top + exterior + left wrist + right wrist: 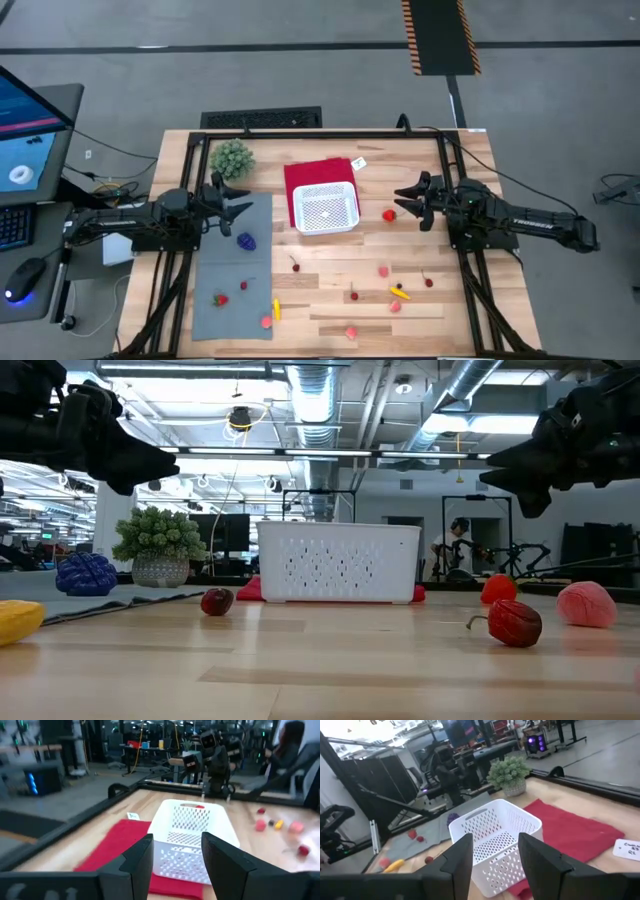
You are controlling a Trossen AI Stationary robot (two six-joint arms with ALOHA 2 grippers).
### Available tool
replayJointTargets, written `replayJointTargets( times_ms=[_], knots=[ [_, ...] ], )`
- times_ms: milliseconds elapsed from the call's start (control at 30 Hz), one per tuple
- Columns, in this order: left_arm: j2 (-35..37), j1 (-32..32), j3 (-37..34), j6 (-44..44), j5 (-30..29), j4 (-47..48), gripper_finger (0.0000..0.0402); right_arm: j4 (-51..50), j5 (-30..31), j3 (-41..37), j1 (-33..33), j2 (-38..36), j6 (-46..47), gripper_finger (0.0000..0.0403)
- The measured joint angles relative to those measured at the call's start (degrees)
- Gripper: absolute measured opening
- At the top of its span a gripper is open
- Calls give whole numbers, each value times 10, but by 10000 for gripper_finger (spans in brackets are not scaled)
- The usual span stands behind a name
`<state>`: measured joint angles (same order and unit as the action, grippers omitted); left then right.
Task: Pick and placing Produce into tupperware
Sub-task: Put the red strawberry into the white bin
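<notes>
High view first: left gripper [240, 207] hangs over the far end of the grey mat [232, 300], fingers spread partway with nothing between them. Right gripper [408, 199] is the same deal, partly open and empty, over bare wood just right of a red piece of produce [389, 214]. Both point inward at the tupperware [325, 208].

That tupperware is a small white square plastic basket with latticed, perforated walls, sitting on a flat red cloth [312, 176] at the middle far part of the slatted wooden table [440, 300]. From above it looks empty.

A bumpy purple piece [246, 240] lies on the mat near the left gripper, with a red strawberry-looking one [221, 298] and a pink one [266, 321] toward the near end. A yellow stick-shaped bit [277, 309] sits at the mat's right edge. More red and pink bits, plus a yellow one [400, 292], are scattered on the wood nearer than the basket. A bushy green plant [232, 158] stands at the far left.

Low view gives texture you can't get from above: the knobbly purple piece [86, 574], a glossy dark red one [216, 601], a ridged red one with a stem [514, 622], and a fuzzy-looking pink ball [586, 604]. It also shows the plant's pot is patterned.

Each wrist view looks straight across the basket at the other arm.
</notes>
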<state>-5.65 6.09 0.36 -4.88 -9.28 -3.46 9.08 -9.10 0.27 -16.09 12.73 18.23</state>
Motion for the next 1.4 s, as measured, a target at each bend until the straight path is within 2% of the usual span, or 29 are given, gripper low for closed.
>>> replayJointTargets(
  times_ms=[233,433,533,733,867,1000,1100,1200,1267,1400],
  knots=[
    [0,0,0,-79,14,-2,158,12,-15,2,26,0,9,182],
    [0,0,0,-109,13,-13,158,-46,-12,45,105,19,-7,182],
    [0,0,0,-109,8,-14,158,-90,17,77,150,48,-28,182],
    [0,0,0,-111,-11,-17,158,-234,149,183,227,165,-75,182],
    [0,0,0,-111,-37,-16,158,-389,243,266,241,268,-34,182],
    [0,0,0,-112,-48,-17,158,-448,237,332,231,357,30,182],
    [0,0,0,-117,-49,-24,158,-541,234,368,220,429,71,182],
    [0,0,0,-134,-49,-33,158,-604,196,408,197,487,115,182],
    [0,0,0,-137,-49,-45,158,-654,183,421,185,524,114,182],
    [0,0,0,-139,-49,-46,158,-665,178,438,175,579,92,182]
  ],
)
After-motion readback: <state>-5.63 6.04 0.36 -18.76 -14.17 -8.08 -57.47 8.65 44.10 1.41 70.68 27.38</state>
